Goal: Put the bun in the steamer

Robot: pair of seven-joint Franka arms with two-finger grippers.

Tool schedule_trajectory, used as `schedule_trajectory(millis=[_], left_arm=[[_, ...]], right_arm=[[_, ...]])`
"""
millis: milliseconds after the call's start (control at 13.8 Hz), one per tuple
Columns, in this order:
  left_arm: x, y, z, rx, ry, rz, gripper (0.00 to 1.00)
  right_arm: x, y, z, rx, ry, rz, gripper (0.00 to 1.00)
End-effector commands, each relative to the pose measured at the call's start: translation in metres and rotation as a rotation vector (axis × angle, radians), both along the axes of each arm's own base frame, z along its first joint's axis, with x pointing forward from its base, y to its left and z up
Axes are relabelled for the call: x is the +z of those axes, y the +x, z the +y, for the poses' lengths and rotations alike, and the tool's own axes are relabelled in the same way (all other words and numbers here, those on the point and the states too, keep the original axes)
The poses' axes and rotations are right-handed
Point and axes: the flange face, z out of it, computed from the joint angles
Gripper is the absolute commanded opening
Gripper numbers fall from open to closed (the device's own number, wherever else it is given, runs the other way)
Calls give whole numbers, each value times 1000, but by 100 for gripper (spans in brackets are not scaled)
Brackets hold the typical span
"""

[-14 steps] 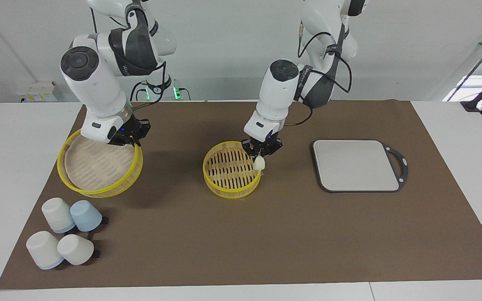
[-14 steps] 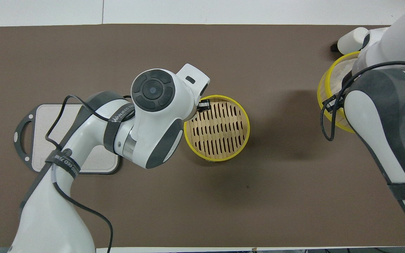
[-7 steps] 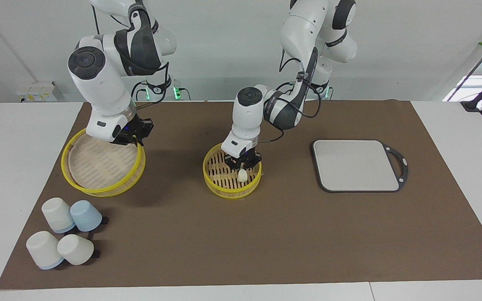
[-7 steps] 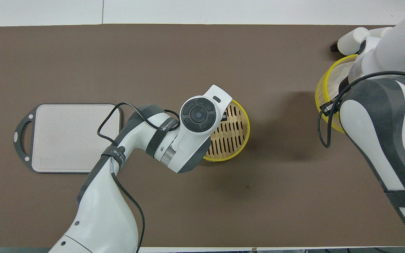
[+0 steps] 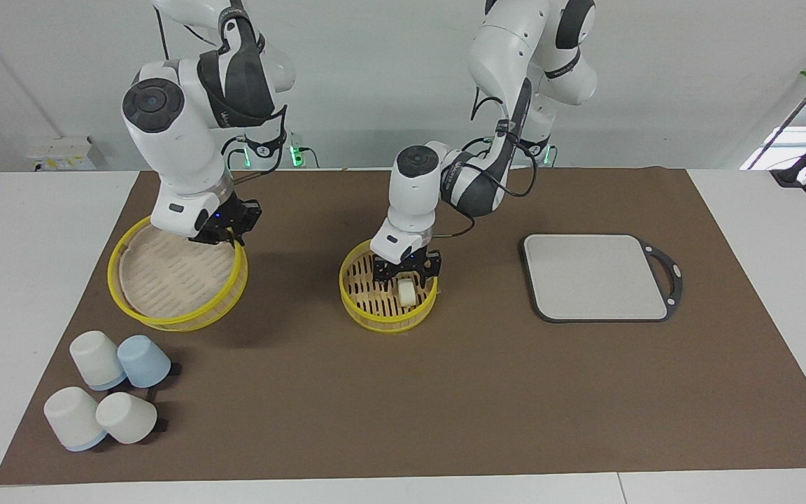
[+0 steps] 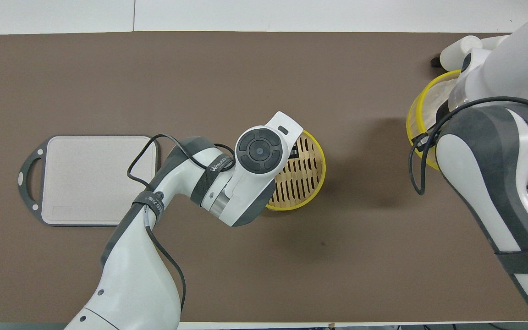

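Note:
The steamer [image 5: 364, 308] is a yellow-rimmed basket with a slatted floor in the middle of the brown mat; it also shows in the overhead view [image 6: 312, 178]. The cream-white bun [image 5: 408, 292] lies on its floor by the rim toward the left arm's end. My left gripper [image 5: 407, 275] is down inside the steamer, open, its fingers standing either side of the bun. In the overhead view the left arm hides the bun. My right gripper [image 5: 224, 229] is shut on the rim of the steamer's lid [image 5: 172, 280] and holds it tilted above the mat.
A grey board [image 5: 595, 276] lies on the mat toward the left arm's end, also seen from overhead [image 6: 94, 178]. Several upturned white and blue cups [image 5: 105, 388] stand farther from the robots than the lid. The lid's edge shows from overhead [image 6: 417, 123].
My left gripper carried the bun over the rim, went down into the steamer and opened; the bun now lies on the floor. My right gripper shifted the lid slightly toward the steamer.

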Motion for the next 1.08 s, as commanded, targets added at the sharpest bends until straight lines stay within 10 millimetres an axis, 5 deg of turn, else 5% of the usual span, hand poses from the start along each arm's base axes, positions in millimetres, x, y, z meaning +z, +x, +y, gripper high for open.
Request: schedule_trajectory(millis=[0,72,361,506,867,1012], left_arm=[[31,-7,17,11,20,-4,100],[54,-4,31,26,23,-1,100],[162,21,144,93,29,21,100],[198,31,209,104,30,17,100],[228,50,382,24,67,56,100],[228,53,429,-5,76,61,100]], right_arm=[[17,-12,62,-50,13,-62,0],[18,-13,81,-80,21,-94,0],[1,-11,136,-131,83,-113,0],[-12,-19,189,-142,85,-127,0],[-59,-41,328,-253,78,-146,0],[-73,-42,356,-265,91,-215,0]])
